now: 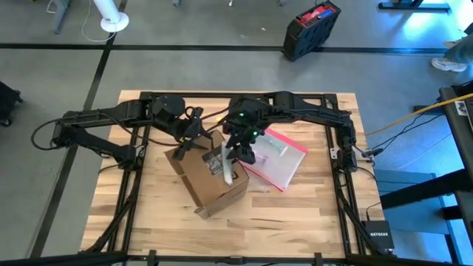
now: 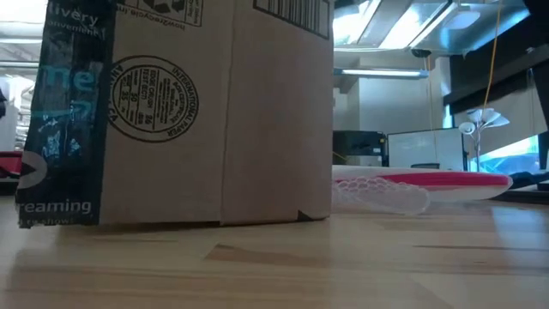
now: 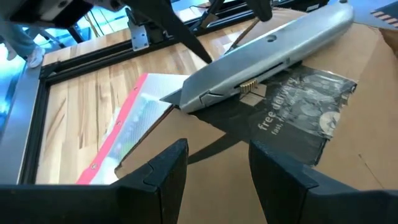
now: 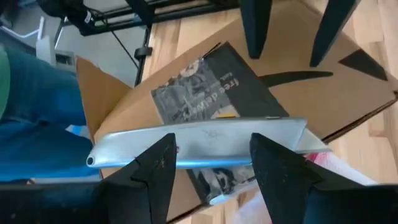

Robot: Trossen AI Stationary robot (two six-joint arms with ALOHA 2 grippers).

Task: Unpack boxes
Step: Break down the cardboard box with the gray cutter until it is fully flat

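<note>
Near the tabletop (image 1: 148,214) centre, brown cardboard box (image 1: 203,177), taped top up. Above its left part, left gripper (image 3: 214,165), fingers apart, grasping nothing. Over the top's right side, right gripper (image 4: 211,163), fingers clamping a silver utility knife (image 4: 199,146). Just right, a clear pouch (image 1: 277,159), flat.

A clear plastic pouch (image 1: 275,157) with a pink-red edge lies flat on the wooden table (image 1: 148,214); in the low view its red edge (image 2: 429,180) and some white netting show. A silver utility knife (image 3: 267,53) is above the printed tape, its tip toward the pouch (image 3: 134,121). On the grey floor beyond the table lies a black and red case (image 1: 310,28). A white lamp base (image 1: 113,24) stands at the far left. A yellow cable (image 1: 414,114) runs at the right. A small black device (image 1: 378,238) sits near the table's right corner.
</note>
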